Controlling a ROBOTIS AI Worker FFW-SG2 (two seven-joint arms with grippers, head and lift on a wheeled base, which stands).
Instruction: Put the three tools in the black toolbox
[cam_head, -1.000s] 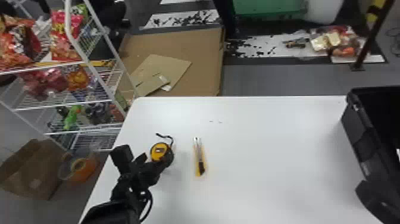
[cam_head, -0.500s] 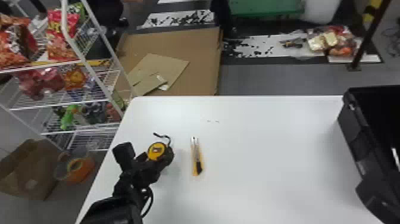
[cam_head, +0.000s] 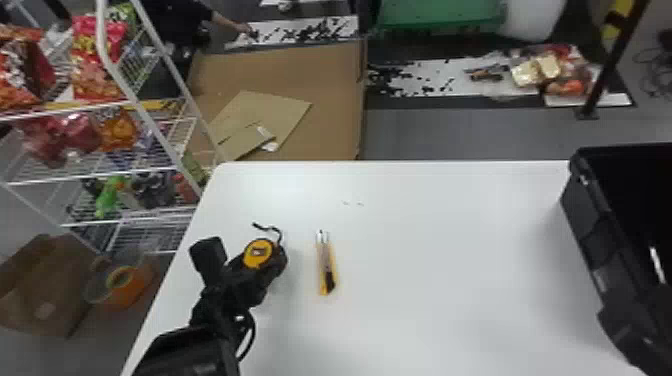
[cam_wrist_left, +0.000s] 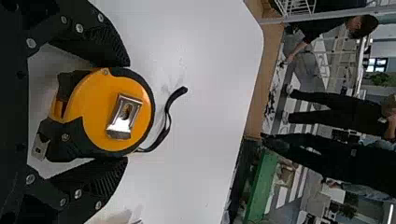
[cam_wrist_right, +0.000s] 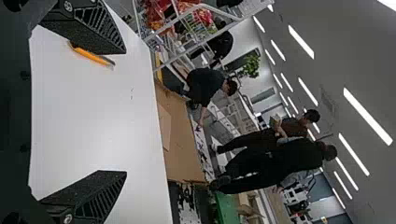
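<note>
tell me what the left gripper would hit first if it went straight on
Likely the table, perhaps with the tape measure in the left gripper touching first; the gap is unclear.

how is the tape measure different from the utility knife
The tape measure is chunky and rounded, while the utility knife is long and slim. The tape measure has a black wrist strap trailing from it; the knife shows none. The tape measure is held between the fingers of the left hand, while the knife lies loose on the white table. Both mix yellow with black.
</note>
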